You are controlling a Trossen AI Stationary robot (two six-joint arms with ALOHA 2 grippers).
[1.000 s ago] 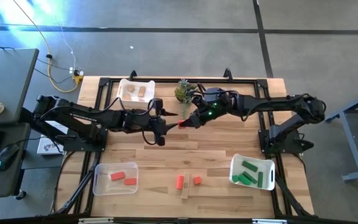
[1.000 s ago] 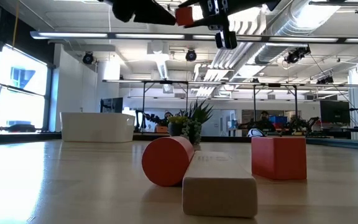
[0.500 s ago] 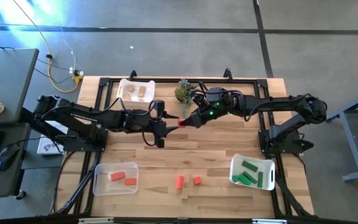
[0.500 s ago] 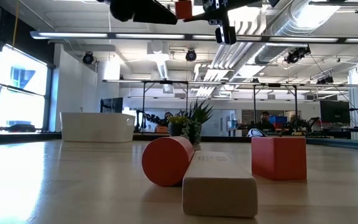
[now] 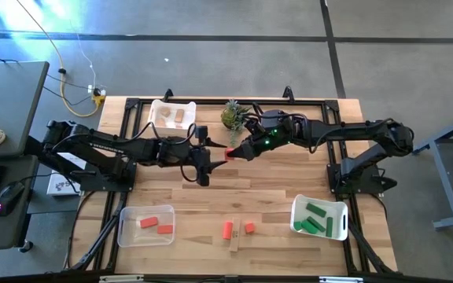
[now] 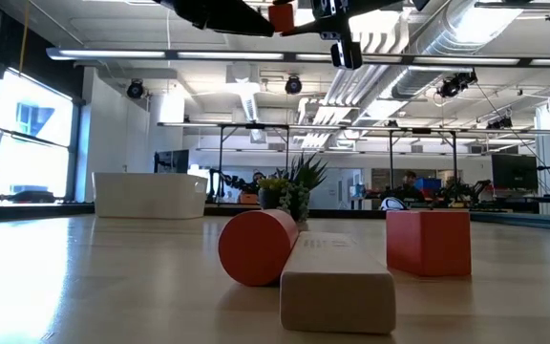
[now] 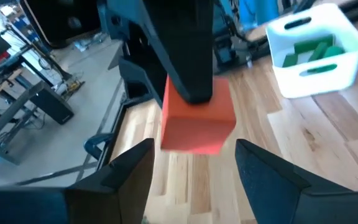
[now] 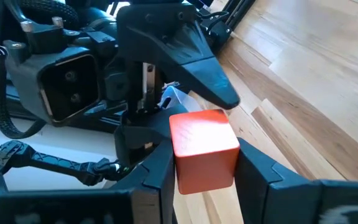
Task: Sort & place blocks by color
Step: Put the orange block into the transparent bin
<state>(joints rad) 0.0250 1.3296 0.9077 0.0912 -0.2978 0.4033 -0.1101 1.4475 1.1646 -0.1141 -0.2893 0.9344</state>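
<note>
Table edge (image 5: 234,274) clear (cube (image 8: 204,149) aloft)

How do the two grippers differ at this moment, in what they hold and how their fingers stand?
The right gripper is shut on the red cube; the left gripper holds nothing. The right gripper's fingers press the cube's sides, while the left gripper's fingers stand apart, clear of the cube, pointing at it. Both hang in the air above the table's middle, facing each other.

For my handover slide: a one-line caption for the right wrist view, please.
Right hand grips a red cube in mid-air, facing the open left hand.
</note>
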